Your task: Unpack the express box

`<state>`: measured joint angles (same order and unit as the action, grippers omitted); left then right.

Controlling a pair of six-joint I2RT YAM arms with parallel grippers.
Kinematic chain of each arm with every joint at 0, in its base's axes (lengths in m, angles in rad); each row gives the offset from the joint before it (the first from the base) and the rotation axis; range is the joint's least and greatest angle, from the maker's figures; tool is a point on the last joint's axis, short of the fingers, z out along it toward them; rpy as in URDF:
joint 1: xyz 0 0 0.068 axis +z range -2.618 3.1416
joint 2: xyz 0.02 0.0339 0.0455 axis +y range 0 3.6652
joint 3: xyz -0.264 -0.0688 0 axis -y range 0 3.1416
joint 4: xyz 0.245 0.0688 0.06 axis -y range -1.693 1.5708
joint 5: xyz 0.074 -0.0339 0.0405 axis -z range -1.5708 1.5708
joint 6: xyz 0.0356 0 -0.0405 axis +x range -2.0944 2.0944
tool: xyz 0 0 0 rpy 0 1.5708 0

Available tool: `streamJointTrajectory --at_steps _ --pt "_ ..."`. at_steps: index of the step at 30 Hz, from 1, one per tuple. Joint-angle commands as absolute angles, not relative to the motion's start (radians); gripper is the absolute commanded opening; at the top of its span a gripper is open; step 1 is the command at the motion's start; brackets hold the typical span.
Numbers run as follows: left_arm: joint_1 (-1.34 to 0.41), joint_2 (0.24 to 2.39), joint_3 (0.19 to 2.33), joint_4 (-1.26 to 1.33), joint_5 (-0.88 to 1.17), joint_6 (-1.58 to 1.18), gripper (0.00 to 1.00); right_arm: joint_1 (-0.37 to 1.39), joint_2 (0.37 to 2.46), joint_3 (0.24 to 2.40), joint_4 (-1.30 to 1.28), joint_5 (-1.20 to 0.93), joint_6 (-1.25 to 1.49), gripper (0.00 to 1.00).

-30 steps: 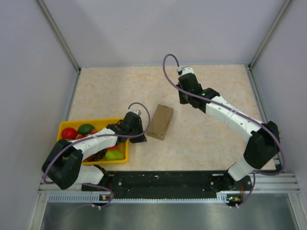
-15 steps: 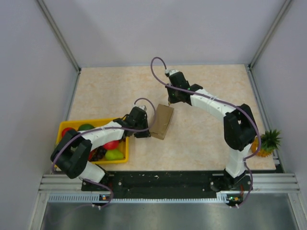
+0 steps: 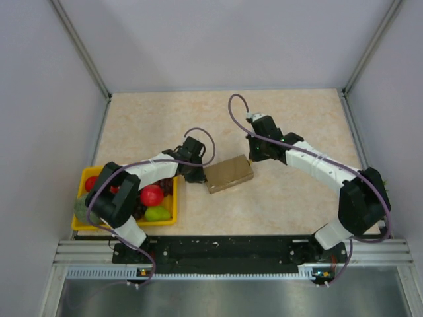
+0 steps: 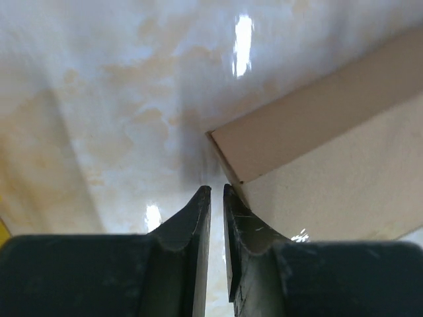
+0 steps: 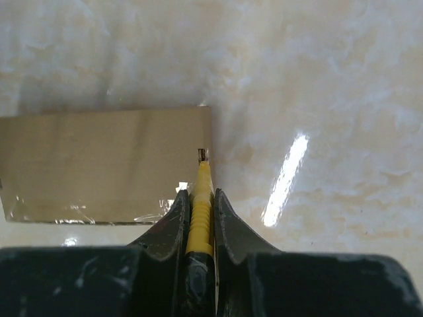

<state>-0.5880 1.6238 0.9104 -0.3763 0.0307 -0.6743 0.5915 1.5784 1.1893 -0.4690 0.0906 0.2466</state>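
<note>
Express box [image 3: 229, 174] right of fruit tray [image 3: 132, 225]

Yellow fruit tray [image 3: 165, 223], red fruit [image 3: 151, 195], green fruit [image 3: 157, 213], slim yellow tool [image 5: 199, 205], marbled table [image 3: 297, 119].

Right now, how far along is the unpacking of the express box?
Done: the right tool grips the yellow cutter, its tip at one end of the express box. In hand: the left tool, nearly closed and empty, sits at the box's opposite corner, seemingly bracing it. Left: the box looks closed, no cut visible, so slitting, opening and emptying remain.
</note>
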Motion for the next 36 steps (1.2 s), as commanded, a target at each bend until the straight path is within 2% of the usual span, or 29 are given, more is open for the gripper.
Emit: streamJointTrajectory --at_steps 1,11,16,19,22,24,30,36 --pt "-0.552 1.681 1.037 -0.318 0.066 -0.664 0.2 0.644 1.459 1.119 -0.494 0.026 0.333 0.0" --pt "-0.543 1.905 1.318 -0.293 0.212 -0.587 0.28 0.738 1.344 1.035 -0.552 0.075 0.48 0.0" --pt "-0.526 1.974 1.391 -0.23 0.334 -0.629 0.46 0.756 1.33 1.029 -0.558 0.072 0.503 0.0" --pt "-0.512 2.005 1.422 -0.218 0.365 -0.653 0.52 0.762 1.319 1.028 -0.564 0.118 0.506 0.0" --pt "-0.485 1.99 1.416 -0.25 0.347 -0.663 0.56 0.764 1.284 1.048 -0.613 0.198 0.518 0.0" --pt "-0.45 1.936 1.376 -0.261 0.33 -0.667 0.62 0.764 1.24 1.069 -0.655 0.209 0.503 0.0" --pt "-0.39 1.792 1.289 -0.248 0.362 -0.644 0.77 0.762 1.163 1.127 -0.692 0.132 0.417 0.0" --pt "-0.39 1.775 1.279 -0.267 0.408 -0.623 0.79 0.764 1.19 1.138 -0.649 0.095 0.393 0.0"
